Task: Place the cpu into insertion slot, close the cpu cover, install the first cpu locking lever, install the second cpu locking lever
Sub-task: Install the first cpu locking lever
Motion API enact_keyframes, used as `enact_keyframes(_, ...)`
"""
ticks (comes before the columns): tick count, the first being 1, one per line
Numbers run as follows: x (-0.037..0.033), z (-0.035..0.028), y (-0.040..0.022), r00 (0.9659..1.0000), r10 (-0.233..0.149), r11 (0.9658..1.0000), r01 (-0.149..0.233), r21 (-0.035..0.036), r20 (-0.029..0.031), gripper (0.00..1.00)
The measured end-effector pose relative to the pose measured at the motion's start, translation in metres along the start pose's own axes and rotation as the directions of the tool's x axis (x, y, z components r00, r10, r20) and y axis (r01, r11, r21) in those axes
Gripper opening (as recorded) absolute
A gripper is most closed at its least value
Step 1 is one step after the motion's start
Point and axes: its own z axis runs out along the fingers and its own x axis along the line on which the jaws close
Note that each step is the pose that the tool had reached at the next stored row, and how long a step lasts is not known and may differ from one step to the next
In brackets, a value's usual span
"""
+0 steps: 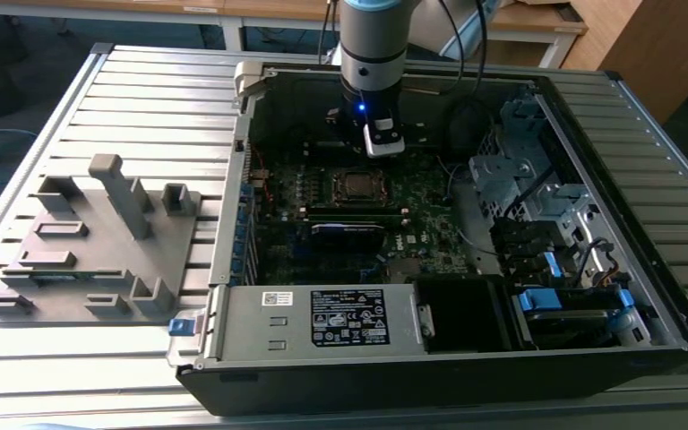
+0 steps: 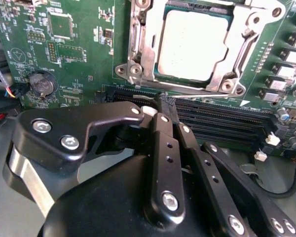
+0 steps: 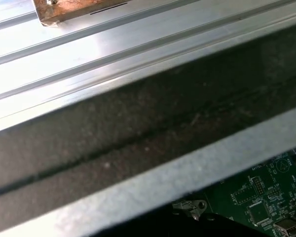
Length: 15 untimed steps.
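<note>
In the second wrist view the cpu (image 2: pixel 192 44) lies flat with its silver-grey top up, inside the insertion slot. The silvery cpu cover (image 2: pixel 138 54) lies down around it as a frame. My gripper (image 2: pixel 164 102) is black, and its fingers meet at the tips just off the socket's edge, over the long black memory slots (image 2: pixel 222 118). Nothing shows between the fingers. In the exterior view the arm hangs inside the open computer case, and the gripper (image 1: pixel 376 150) sits just behind the insertion slot (image 1: pixel 356 184) on the green board.
The case walls (image 1: pixel 230 224) ring the board. A power supply (image 1: pixel 320 318) sits at the front and drive cages (image 1: pixel 536 206) on the exterior view's right. A grey fixture plate (image 1: pixel 93 242) stands on the slatted table at the left. A coin battery (image 2: pixel 42 85) lies beside the socket.
</note>
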Motion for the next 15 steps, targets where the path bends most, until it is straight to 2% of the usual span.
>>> enact_keyframes(8,0.0001,0.0010,0.0001,1.0000,0.001,1.0000,-0.001,-0.0011,0.0030,0.11)
enact_keyframes(15,0.0002,0.0019,-0.0001,1.0000,0.001,1.0000,-0.001,-0.0011,0.0031,0.11)
